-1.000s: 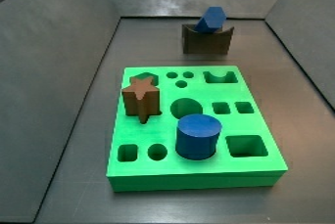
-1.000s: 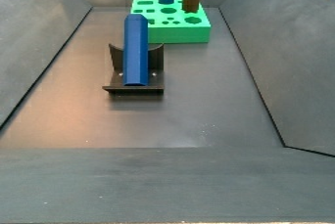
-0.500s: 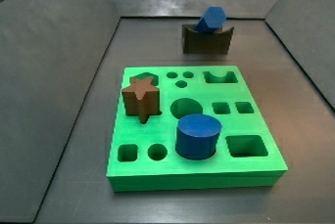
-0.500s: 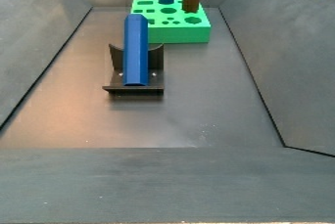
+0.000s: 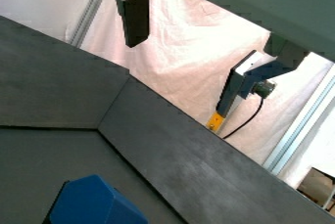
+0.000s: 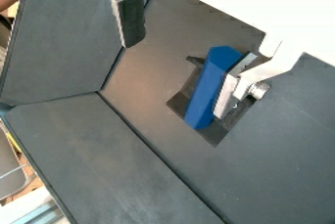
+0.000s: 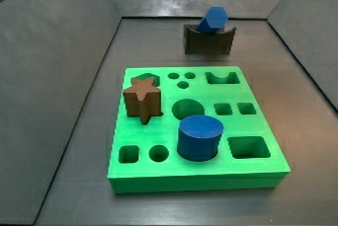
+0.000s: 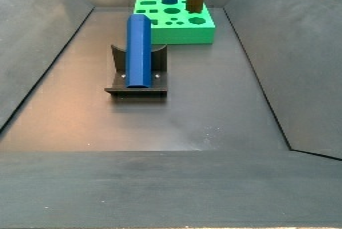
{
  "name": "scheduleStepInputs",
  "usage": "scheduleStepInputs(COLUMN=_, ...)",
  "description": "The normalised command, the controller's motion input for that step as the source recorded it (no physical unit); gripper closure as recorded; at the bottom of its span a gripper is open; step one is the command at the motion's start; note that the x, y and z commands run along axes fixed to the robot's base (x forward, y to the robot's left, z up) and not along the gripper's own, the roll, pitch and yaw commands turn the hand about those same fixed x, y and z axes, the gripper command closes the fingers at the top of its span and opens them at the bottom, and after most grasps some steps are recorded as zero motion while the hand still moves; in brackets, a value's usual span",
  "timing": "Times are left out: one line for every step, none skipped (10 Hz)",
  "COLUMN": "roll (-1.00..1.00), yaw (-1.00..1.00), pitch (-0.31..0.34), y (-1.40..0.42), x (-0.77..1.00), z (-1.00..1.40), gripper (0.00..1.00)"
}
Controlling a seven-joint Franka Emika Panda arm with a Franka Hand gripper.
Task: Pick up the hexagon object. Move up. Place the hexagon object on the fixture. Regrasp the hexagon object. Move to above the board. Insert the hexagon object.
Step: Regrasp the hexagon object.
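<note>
Pincer (image 6: 197, 37) open high above dark floor (image 8: 201, 123), hexagon object (image 8: 139, 45) on fixture (image 8: 138, 85)

The pincer (image 6: 183, 42) is out of frame in one side view and only a tip of it shows at the top edge of the other, and in both wrist views only parts of its fingers (image 5: 133, 18) show, cut off by the picture's edge. In a wrist view the hexagon object (image 5: 89, 203) appears only as a blue corner cropped by the frame. In a side view the fixture (image 7: 209, 39) hides the bar's lower length, so only its end face shows.
</note>
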Motion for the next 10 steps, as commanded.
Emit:
scheduleStepInputs(roll=0.16, yaw=0.21, pitch=0.008, y=-0.04, x=0.08, z=-0.01, gripper=0.0)
scheduleStepInputs(roll=0.07, yaw=0.19, pitch=-0.023, y=0.04, x=0.03, z=-1.0, gripper=0.0)
scheduleStepInputs(roll=0.07, yaw=0.17, pitch=-0.027, y=0.04, x=0.03, z=-1.0, gripper=0.0)
scheduleStepInputs(roll=0.06, yaw=0.13, pitch=-0.071, y=0.04, x=0.05, z=-1.0, gripper=0.0)
scheduleStepInputs(roll=0.06, yaw=0.1, pitch=-0.115, y=0.04, x=0.05, z=-1.0, gripper=0.0)
scheduleStepInputs(roll=0.07, yaw=0.06, pitch=-0.128, y=0.04, x=0.06, z=-1.0, gripper=0.0)
scheduleStepInputs(roll=0.07, yaw=0.03, pitch=-0.139, y=0.04, x=0.06, z=-1.0, gripper=0.0)
scheduleStepInputs(roll=0.07, yaw=0.0, pitch=-0.136, y=0.04, x=0.06, z=-1.0, gripper=0.0)
scheduleStepInputs(roll=0.07, yaw=-0.03, pitch=-0.125, y=0.03, x=0.06, z=-1.0, gripper=0.0)
scheduleStepInputs(roll=0.07, yaw=-0.04, pitch=-0.119, y=0.03, x=0.07, z=-1.0, gripper=0.0)
